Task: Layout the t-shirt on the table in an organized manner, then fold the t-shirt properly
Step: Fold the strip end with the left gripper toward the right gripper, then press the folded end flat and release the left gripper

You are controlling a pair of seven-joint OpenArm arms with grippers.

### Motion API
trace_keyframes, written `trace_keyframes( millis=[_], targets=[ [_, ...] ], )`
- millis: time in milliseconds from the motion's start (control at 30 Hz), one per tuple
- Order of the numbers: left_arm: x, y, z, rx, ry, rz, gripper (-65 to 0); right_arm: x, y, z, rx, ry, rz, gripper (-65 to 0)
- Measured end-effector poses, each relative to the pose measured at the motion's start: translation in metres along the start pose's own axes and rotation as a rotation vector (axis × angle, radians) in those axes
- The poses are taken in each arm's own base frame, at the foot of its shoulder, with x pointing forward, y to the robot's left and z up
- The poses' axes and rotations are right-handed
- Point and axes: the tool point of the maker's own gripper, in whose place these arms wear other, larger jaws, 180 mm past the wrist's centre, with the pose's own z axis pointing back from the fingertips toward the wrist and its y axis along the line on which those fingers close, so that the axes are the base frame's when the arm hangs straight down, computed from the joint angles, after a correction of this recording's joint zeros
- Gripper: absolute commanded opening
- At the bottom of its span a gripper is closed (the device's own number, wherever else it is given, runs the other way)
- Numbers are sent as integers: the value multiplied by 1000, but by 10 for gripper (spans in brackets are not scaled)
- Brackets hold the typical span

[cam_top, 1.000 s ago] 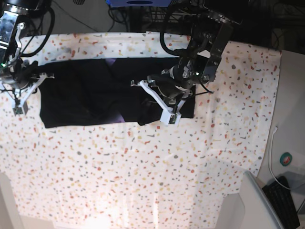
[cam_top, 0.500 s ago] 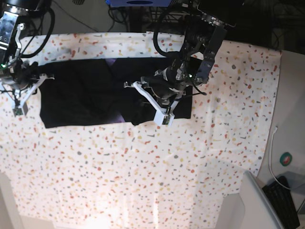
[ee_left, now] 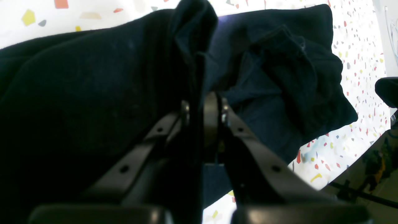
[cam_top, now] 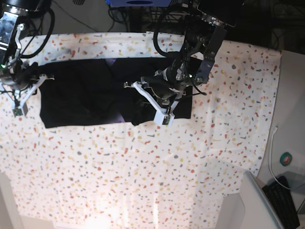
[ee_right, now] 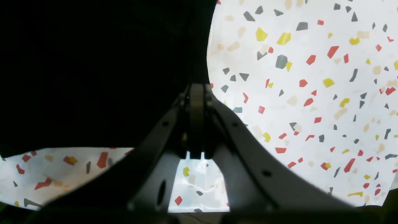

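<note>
While the right claw (ee_right: 196, 124) stays together beside it, the left claw (ee_left: 202, 115) clamps the t-shirt (ee_left: 93, 87).

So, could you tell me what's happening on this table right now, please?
A two-armed robot is folding a black t-shirt on the speckled table. The left gripper is shut on a fold of the cloth, towards one end of the shirt. The right gripper is shut at the shirt's other end, by its edge. The shirt lies as a long band, partly folded.

Background dark behind table: tangle of black cables (cam_top: 119, 16), blue box edge (cam_top: 138, 3) top centre. Right side: pale floor, white cable (cam_top: 271, 152), round teal-red disc (cam_top: 286, 159), black keyboard (cam_top: 285, 200), grey panel (cam_top: 259, 205).
</note>
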Motion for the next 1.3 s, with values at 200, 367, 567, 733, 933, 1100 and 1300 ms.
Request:
trace_keyframes(
  millis=[200, 367, 567, 733, 933, 1100, 1300],
  targets=[
    [0, 0, 0, 0, 0, 0, -650, 0, 0, 0, 0, 0, 1, -650],
    [0, 0, 0, 0, 0, 0, -650, 0, 0, 0, 0, 0, 1, -650],
    [-11, 0, 0, 0, 60, 0, -650, 0, 0, 0, 0, 0, 1, -650],
    [-9, 1, 0, 2, 56, 4, -650, 0, 0, 0, 0, 0, 1, -650],
    [-9, 1, 0, 1, 55, 4, -650, 0, 0, 0, 0, 0, 1, -650],
    [3, -1, -1, -2, 33, -8, -650, 0, 0, 0, 0, 0, 1, -650],
    [1, -1, -1, -2, 38, -5, -650, 0, 0, 0, 0, 0, 1, -650]
  ],
)
